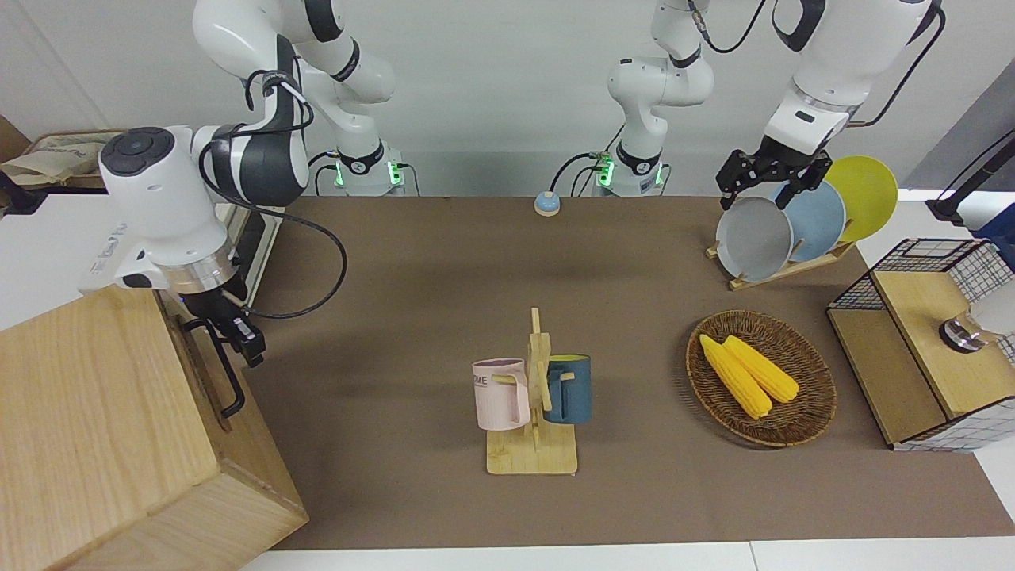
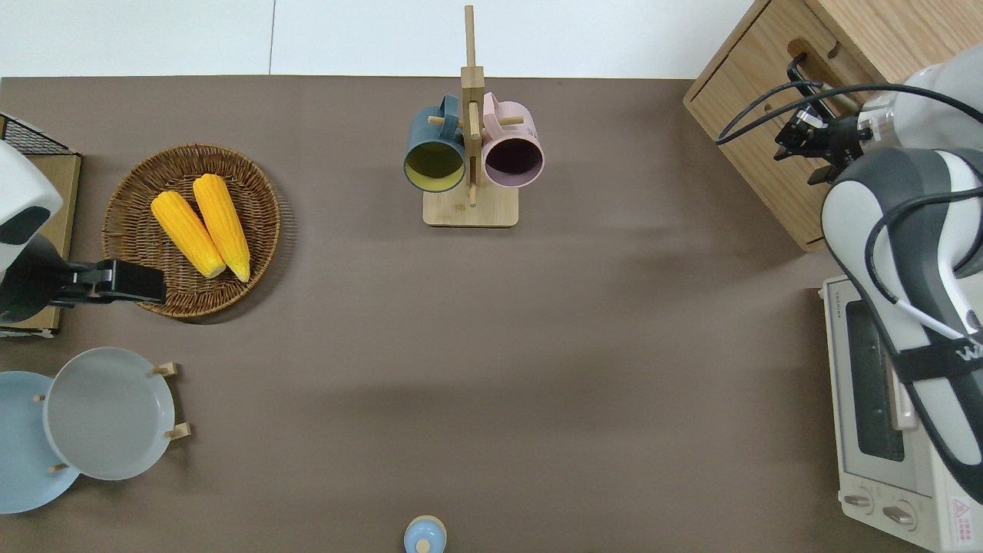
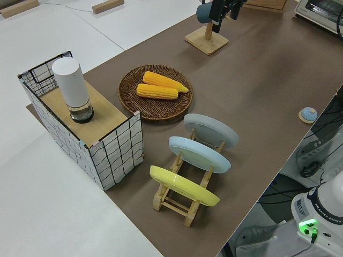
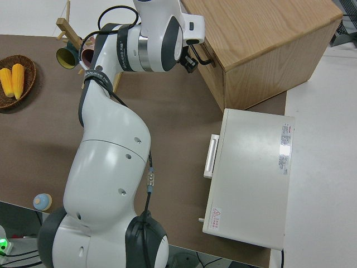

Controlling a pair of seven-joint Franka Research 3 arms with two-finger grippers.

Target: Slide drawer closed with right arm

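Note:
The light-wood cabinet (image 1: 95, 428) stands at the right arm's end of the table. Its drawer (image 2: 756, 73) carries a black loop handle (image 1: 224, 379), and the drawer front looks about flush with the cabinet face. My right gripper (image 1: 246, 341) is low against that face, at the end of the handle nearer to the robots; it also shows in the overhead view (image 2: 799, 138) and the right side view (image 4: 192, 61). Whether it touches the handle or the wood I cannot tell. The left arm is parked, its gripper (image 1: 773, 182) open and holding nothing.
A white toaster oven (image 2: 883, 399) sits beside the cabinet, nearer to the robots. Mid-table stands a mug tree (image 1: 535, 396) with two mugs. Toward the left arm's end are a wicker basket (image 1: 817, 381) with corn, a plate rack (image 1: 785, 230) and a wire rack (image 1: 928, 341).

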